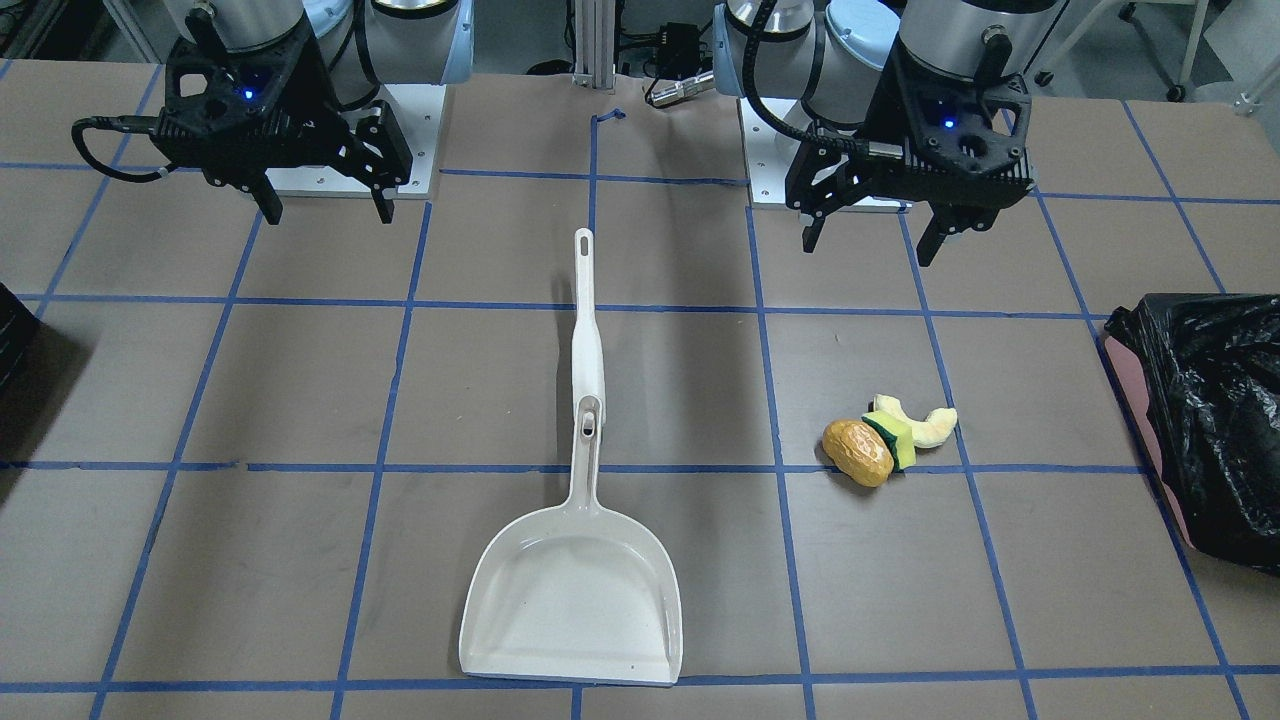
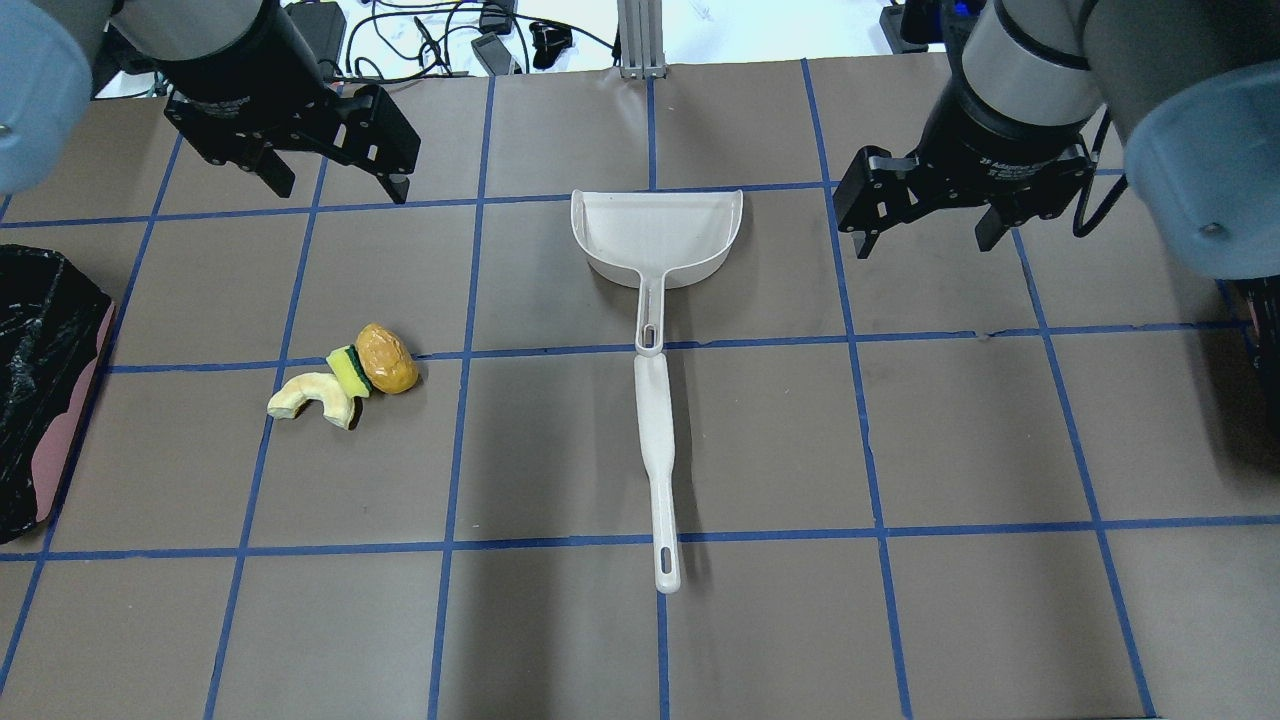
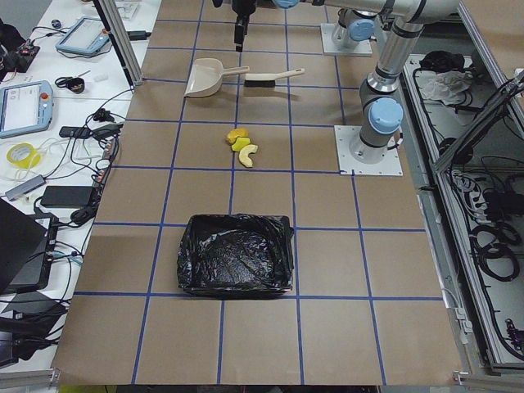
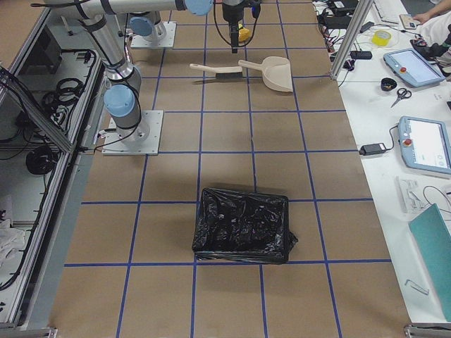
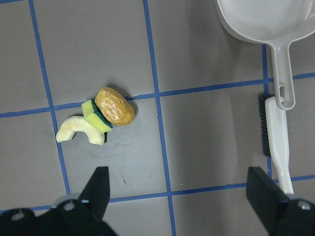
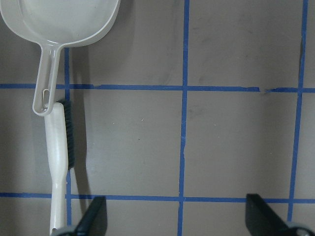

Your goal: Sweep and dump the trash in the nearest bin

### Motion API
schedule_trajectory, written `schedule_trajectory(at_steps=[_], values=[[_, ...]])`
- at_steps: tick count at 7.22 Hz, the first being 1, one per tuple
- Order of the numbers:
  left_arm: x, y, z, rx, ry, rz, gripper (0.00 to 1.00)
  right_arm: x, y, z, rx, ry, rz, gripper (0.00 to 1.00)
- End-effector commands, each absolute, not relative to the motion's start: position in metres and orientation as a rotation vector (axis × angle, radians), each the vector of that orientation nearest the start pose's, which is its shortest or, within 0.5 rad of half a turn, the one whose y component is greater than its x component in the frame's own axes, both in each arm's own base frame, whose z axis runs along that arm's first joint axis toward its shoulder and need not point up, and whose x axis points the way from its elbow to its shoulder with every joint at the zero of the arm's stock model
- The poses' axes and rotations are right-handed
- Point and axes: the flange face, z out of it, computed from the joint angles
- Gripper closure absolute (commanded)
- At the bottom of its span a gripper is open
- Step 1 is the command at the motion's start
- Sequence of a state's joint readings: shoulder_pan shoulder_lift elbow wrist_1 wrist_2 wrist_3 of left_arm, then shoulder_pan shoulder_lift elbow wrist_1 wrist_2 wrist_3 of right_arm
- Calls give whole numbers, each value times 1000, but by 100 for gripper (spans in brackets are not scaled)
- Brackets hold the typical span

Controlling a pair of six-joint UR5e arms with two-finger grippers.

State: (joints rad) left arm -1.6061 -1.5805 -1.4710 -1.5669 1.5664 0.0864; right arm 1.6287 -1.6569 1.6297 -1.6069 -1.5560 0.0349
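The trash lies in a small cluster on the table: an orange-brown potato lump (image 2: 386, 358), a yellow-and-green sponge wedge (image 2: 349, 370) and a pale curved piece (image 2: 308, 398). It also shows in the left wrist view (image 5: 114, 105). The bin (image 2: 40, 380), pink-sided with a black bag, stands at the robot's left table edge, a grid square beyond the trash. My left gripper (image 2: 340, 185) is open and empty, hovering above and short of the trash. My right gripper (image 2: 925, 240) is open and empty, hovering right of the dustpan.
A white dustpan (image 2: 655, 235) lies mid-table. A white-handled brush (image 2: 660, 470) lies in line with its handle, touching it. A dark container (image 2: 1260, 320) stands at the right table edge. Blue tape lines grid the brown table.
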Motion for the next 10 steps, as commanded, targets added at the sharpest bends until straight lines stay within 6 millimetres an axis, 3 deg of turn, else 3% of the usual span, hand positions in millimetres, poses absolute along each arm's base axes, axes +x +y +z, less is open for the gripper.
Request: schedule_trajectory(at_steps=[1,5,6,7,8,9,10], values=[[-152,-499,532,191,3136,-143,0,161,-452,505,-68,3113,-94,0],[-151,-500,530,190,3130,-140,0,163,-445,512,-110,3111,-42,0],[-151,-507,522,189,3139,-116,0,169,-445,502,-112,3109,-3,0],[-148,-515,512,179,3140,-87,0,193,-440,496,-115,3111,6,0],[-148,-541,490,185,3136,-94,0,229,-436,479,-67,3120,56,0],[-149,-575,459,191,3140,-128,0,261,-436,460,-135,3123,84,0],[-150,-606,429,203,3139,-150,0,278,-432,445,-145,3123,73,0]])
